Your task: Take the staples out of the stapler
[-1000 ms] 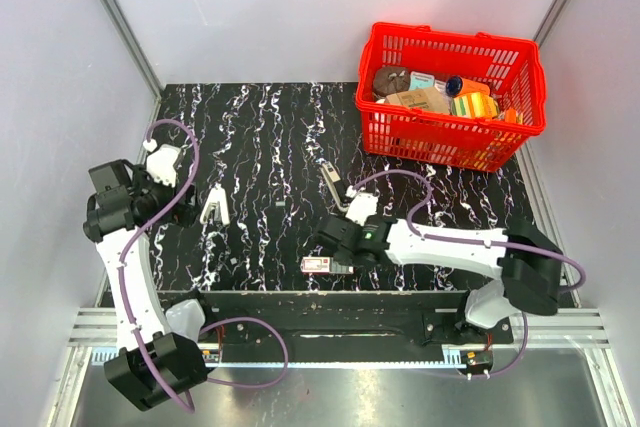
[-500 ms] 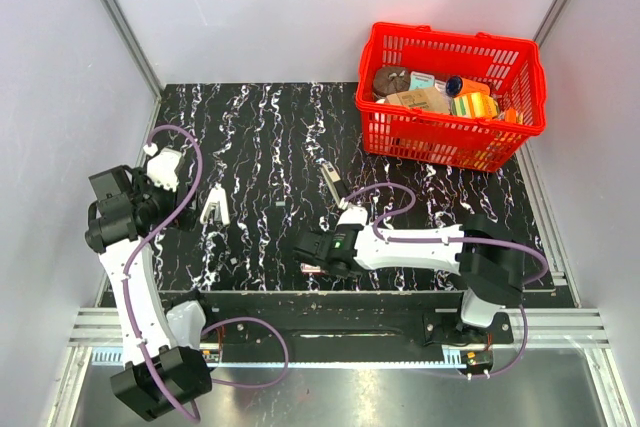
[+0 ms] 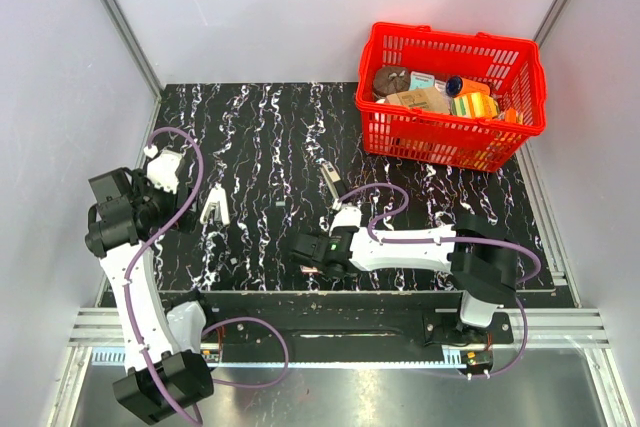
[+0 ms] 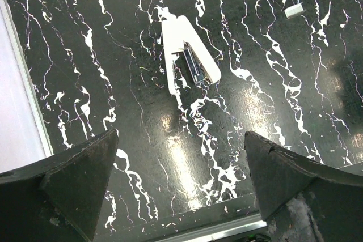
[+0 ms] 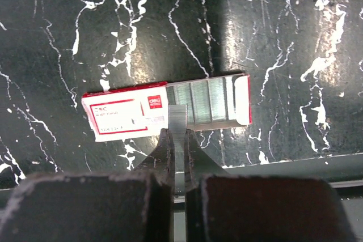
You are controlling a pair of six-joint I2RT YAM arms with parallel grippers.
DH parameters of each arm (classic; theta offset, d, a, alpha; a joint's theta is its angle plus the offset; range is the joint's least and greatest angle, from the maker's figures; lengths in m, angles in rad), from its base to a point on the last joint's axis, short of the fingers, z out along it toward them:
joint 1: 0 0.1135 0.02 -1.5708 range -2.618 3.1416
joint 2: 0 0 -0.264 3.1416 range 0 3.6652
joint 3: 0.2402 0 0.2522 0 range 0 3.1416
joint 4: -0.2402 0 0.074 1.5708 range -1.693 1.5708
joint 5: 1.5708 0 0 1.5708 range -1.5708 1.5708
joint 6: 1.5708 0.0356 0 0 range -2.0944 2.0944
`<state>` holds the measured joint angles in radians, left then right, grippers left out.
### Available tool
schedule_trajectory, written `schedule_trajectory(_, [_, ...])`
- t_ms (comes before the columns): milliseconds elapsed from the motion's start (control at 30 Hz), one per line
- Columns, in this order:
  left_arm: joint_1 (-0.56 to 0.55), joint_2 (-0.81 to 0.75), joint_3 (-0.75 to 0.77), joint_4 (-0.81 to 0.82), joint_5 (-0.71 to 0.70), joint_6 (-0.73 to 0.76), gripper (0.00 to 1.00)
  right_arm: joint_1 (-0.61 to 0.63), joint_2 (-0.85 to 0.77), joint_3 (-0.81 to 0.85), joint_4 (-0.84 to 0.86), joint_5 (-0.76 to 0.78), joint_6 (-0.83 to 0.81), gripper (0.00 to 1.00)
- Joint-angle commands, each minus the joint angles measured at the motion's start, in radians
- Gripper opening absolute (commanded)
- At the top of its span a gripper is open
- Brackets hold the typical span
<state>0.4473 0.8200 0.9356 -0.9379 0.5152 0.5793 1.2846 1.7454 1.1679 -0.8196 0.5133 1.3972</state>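
My right tool [image 5: 180,135] pinches a thin strip of staples [image 5: 179,118] tight, its far end over the little red and white box [image 5: 126,117] just ahead, and my left tool [image 4: 180,160] is spread wide above the surface [image 4: 283,111], with the white stapler [image 4: 191,45] lying open ahead of it.

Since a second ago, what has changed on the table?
The right gripper, shut on a strip of staples, swung left and now sits over the small red-and-white staple box. The stapler and the red basket stayed put.
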Motion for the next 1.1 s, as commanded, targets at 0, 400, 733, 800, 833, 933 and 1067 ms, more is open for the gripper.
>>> schedule_trajectory(0, [0.005, 0.001, 0.029, 0.011, -0.001, 0.013, 0.99, 0.009, -0.001, 0.001, 0.051, 0.031, -0.041, 0.0])
schedule_trajectory(400, [0.005, 0.002, 0.043, -0.001, -0.004, 0.016, 0.99, 0.009, 0.008, -0.004, -0.004, 0.042, -0.02, 0.0])
schedule_trajectory(733, [0.005, 0.011, 0.039, -0.002, -0.007, 0.016, 0.99, 0.01, 0.046, 0.021, -0.018, 0.048, -0.047, 0.0])
schedule_trajectory(800, [0.005, 0.011, 0.037, -0.002, -0.006, 0.017, 0.99, 0.009, 0.052, 0.024, -0.019, 0.047, -0.055, 0.0])
schedule_trajectory(833, [0.007, 0.011, 0.038, -0.001, -0.004, 0.017, 0.99, 0.009, 0.057, 0.026, -0.018, 0.05, -0.059, 0.0])
schedule_trajectory(933, [0.005, 0.013, 0.034, -0.001, -0.003, 0.019, 0.99, 0.009, 0.062, 0.027, -0.018, 0.053, -0.067, 0.0])
schedule_trajectory(1067, [0.005, 0.008, 0.028, -0.002, 0.0, 0.017, 0.99, 0.009, 0.059, 0.027, -0.019, 0.068, -0.079, 0.0])
